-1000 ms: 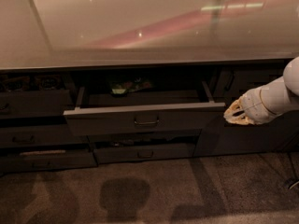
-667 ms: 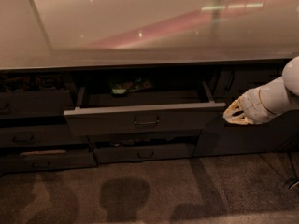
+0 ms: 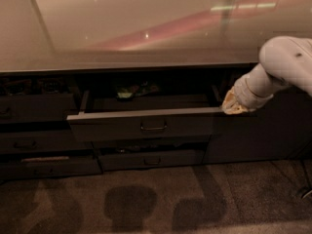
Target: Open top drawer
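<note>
The top drawer (image 3: pixel 122 126) already stands pulled well out of the cabinet under the table (image 3: pixel 146 28). Its front hangs clear of the fronts around it, and the inner tray is open to view from above. The claw (image 3: pixel 233 106) sits at the end of that front which is on the right in the camera view, right against its top corner. The claw is shut; whether it is holding the edge cannot be told. The small handle (image 3: pixel 153 127) lies well off to the side of the claw, at the middle of the front, with nothing on it. Behind the front, level with the claw, something greenish (image 3: pixel 130 92) lies in the tray. Below the claw's level, a shallower drawer (image 3: pixel 151 160) stands partly open. As I judge it, the opening is done or nearly so; at most a little more travel and pulling the arm (image 3: pixel 285 62) away remain.
</note>
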You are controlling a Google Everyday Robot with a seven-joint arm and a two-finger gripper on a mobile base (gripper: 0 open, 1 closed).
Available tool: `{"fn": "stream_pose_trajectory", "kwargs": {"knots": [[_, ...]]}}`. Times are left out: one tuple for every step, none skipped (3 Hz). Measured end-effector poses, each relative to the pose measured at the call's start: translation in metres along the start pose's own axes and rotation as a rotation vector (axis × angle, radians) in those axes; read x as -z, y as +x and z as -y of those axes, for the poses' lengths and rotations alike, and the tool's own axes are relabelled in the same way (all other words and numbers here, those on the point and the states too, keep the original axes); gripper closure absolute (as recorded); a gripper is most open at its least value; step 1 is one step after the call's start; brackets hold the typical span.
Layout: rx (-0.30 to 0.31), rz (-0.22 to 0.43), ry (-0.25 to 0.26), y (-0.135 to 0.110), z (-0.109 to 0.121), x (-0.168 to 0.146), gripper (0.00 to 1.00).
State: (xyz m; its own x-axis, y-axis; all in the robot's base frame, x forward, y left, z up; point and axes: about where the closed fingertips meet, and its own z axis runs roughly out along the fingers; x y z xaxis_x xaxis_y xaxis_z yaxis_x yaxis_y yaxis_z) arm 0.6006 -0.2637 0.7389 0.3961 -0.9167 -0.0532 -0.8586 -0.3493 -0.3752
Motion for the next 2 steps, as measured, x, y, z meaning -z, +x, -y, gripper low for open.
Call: {"fn": "stream_pose_trajectory", "kwargs": {"knots": [[0.016,-0.053,-0.054,0.0044,0.0585,-0.0110,1.00],[0.020,-0.053,-0.049,0.0028,0.0634,-0.0099,1.00]]}}
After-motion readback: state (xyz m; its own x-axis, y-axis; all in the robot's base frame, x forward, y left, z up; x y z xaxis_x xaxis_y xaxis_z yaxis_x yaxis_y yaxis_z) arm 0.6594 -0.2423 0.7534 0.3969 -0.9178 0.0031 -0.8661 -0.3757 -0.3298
